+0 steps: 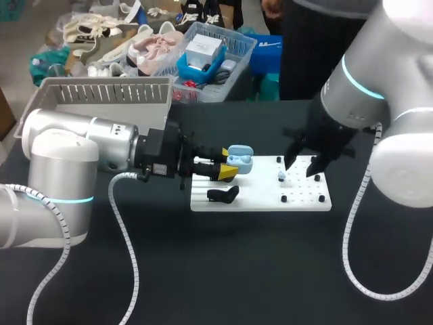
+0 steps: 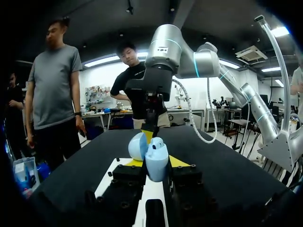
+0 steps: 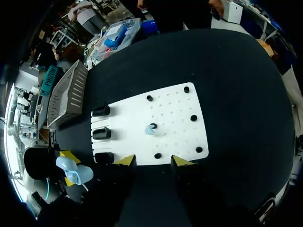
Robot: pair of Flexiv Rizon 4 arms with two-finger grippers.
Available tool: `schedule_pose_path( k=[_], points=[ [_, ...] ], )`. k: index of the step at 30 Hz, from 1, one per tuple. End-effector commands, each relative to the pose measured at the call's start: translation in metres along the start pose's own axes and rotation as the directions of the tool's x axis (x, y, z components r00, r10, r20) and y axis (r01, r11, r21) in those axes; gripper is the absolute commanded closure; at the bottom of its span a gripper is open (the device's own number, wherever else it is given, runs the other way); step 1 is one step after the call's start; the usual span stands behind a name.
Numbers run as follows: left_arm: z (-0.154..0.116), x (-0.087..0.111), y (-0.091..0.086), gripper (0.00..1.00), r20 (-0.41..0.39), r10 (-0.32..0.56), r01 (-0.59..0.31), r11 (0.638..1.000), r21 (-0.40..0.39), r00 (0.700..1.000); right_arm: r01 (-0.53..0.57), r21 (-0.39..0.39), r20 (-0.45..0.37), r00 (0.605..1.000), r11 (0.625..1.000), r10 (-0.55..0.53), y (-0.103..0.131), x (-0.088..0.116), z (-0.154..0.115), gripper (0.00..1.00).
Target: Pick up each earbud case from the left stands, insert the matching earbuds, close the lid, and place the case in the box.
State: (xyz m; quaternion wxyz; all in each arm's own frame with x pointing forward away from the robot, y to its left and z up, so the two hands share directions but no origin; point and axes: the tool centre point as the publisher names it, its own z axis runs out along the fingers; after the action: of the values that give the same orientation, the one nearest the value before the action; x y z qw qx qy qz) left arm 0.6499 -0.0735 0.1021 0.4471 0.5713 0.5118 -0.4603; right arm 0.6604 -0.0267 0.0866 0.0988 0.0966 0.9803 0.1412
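My left gripper (image 1: 230,167) is shut on a light blue earbud case (image 1: 240,160) and holds it just above the left end of the white peg board (image 1: 260,201). In the left wrist view the case (image 2: 156,163) stands upright between the yellow fingertips (image 2: 134,162), and its lid (image 2: 138,145) is swung open. A light blue earbud (image 1: 281,176) sits on a peg near the board's middle. It also shows ahead of my right gripper (image 3: 154,161) as a small earbud (image 3: 150,130). My right gripper (image 1: 302,166) hangs open over the board's right part, holding nothing.
Black stands (image 3: 102,133) line the board's left edge, and one stand (image 1: 223,195) lies under the held case. A grey slatted box (image 1: 108,95) sits at the back left of the black table. Small black pegs (image 3: 193,117) dot the board.
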Motion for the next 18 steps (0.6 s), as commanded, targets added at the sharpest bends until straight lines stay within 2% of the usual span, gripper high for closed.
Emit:
schedule_pose_path(
  k=[1, 18],
  points=[
    [0.000, 0.000, -0.001, 1.00, 0.000, 0.001, -0.001, 1.000, -0.005, 1.000, -0.023, 0.036, -0.001, 1.000, 0.999, 0.023, 0.012, -0.010, 0.019, 0.55],
    [0.000, 0.000, -0.001, 1.00, 0.000, 0.001, -0.001, 1.000, -0.005, 1.000, -0.064, 0.094, -0.026, 0.997, 0.993, 0.067, 0.014, -0.020, 0.055, 0.52]
  ],
)
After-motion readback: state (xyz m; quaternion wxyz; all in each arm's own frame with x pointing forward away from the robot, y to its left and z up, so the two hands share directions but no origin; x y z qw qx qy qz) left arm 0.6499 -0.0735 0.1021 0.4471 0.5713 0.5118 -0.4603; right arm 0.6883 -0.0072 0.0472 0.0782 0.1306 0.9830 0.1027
